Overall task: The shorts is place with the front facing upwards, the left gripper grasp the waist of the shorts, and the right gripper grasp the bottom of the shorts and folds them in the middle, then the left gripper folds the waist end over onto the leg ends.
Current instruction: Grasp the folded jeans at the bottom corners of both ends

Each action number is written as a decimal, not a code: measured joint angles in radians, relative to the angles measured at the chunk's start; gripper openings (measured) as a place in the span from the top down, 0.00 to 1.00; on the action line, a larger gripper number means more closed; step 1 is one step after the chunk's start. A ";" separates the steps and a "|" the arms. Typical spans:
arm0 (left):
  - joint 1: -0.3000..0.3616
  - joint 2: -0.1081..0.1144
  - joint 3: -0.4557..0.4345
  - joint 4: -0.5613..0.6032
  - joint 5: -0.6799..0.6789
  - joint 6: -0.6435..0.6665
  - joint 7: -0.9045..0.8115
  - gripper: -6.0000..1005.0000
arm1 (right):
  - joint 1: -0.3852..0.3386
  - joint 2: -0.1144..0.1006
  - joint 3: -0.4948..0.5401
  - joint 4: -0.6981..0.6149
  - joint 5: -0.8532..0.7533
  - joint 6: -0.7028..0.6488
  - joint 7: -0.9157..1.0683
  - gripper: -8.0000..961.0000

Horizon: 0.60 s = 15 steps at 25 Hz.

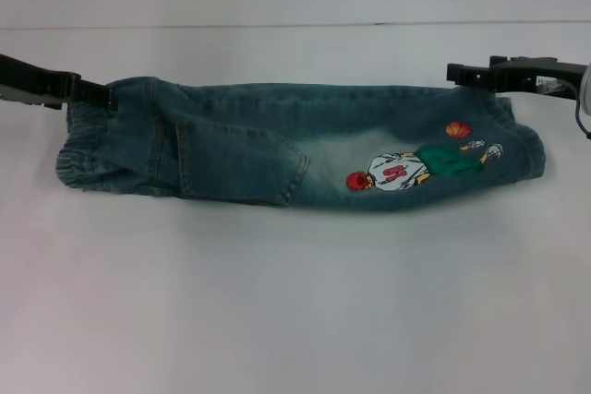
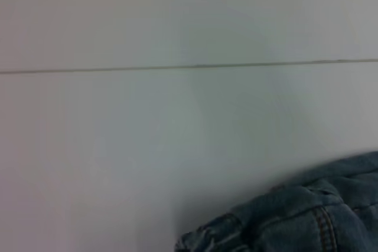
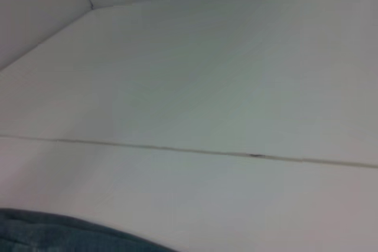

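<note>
Two grippers: both sit at the far edge of the shorts (image 1: 295, 145), one at each end, and both arms are cut off by the sides of the head view.
Hidden parts: the fingertips of the left gripper (image 1: 103, 97) end against the denim, so the gap between them cannot be made out; neither wrist view shows its own fingers.
Left gripper state: touching the far corner of the waist (image 1: 83, 149); whether it pinches the cloth cannot be told.
Right gripper state: the right gripper (image 1: 459, 74) lies flat at the far corner of the leg ends (image 1: 528, 140), its tip touching or just over the fabric; open or clamped cannot be told.
Shorts: folded lengthwise into a long band on the white table (image 1: 295, 302), lying across its middle, gathered waist toward the left side, hems toward the right side.
Patch: the cartoon basketball-player patch (image 1: 416, 168) faces up near the leg ends, on the near half of the band.
Pocket: a stitched pocket (image 1: 245, 163) shows between the waist and the pale faded area.
Head view only: the whole garment, both grippers, the patch.
Left wrist view only: a crumpled denim edge (image 2: 295, 216) with orange stitching in one corner, and a thin seam line (image 2: 189, 66) across the table.
Right wrist view only: a sliver of denim (image 3: 53, 231) at the frame edge, a table seam (image 3: 189, 150), and panel joints beyond.
</note>
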 joint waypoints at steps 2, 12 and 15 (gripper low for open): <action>-0.002 0.003 -0.003 0.000 0.000 0.011 -0.005 0.07 | -0.001 -0.011 -0.038 -0.001 0.000 -0.004 0.042 0.10; -0.006 0.057 -0.126 0.054 -0.069 0.260 0.016 0.09 | -0.038 -0.060 -0.029 -0.138 0.049 -0.341 0.168 0.10; 0.000 0.073 -0.181 0.055 -0.100 0.355 0.060 0.10 | -0.042 -0.088 -0.034 -0.155 0.057 -0.494 0.178 0.10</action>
